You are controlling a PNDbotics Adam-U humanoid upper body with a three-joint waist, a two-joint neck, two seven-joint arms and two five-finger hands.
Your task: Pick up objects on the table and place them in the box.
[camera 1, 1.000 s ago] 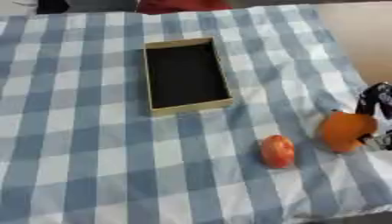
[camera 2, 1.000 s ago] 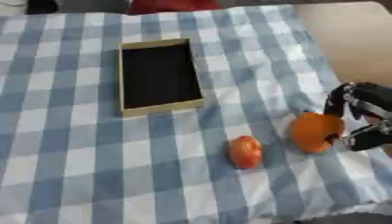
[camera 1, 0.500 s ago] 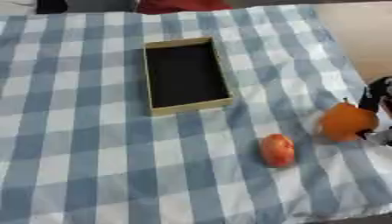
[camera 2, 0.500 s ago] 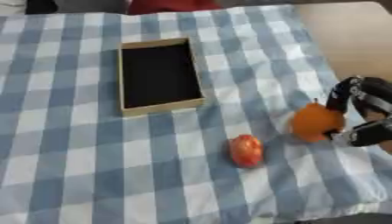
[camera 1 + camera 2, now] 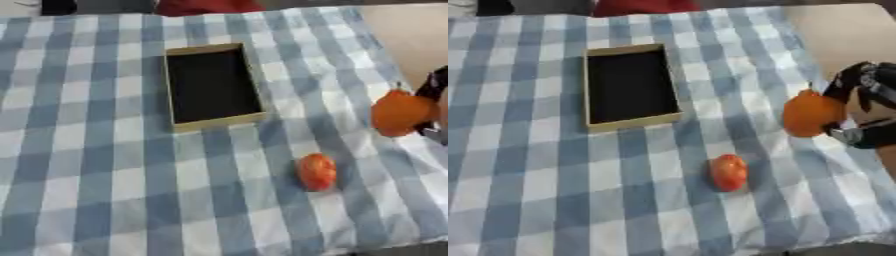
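My right hand [image 5: 866, 112] is at the right edge, fingers and thumb curled round an orange round fruit [image 5: 811, 115] that it holds lifted above the checked cloth. A smaller red-orange fruit [image 5: 729, 172] lies on the cloth, below and to the left of the held one. The open box [image 5: 630, 86], tan-walled with a black inside, sits empty at the upper middle, well to the left of my hand. My left hand shows in neither view.
The blue-and-white checked tablecloth [image 5: 87, 165] covers the table; its right edge drops off beside my hand and its front edge runs along the bottom right. A red object [image 5: 206, 6] and a dark object [image 5: 57, 6] lie at the far edge.
My right hand has raised the orange fruit off the cloth and carried it upward. The red-orange fruit and the box have stayed in place.
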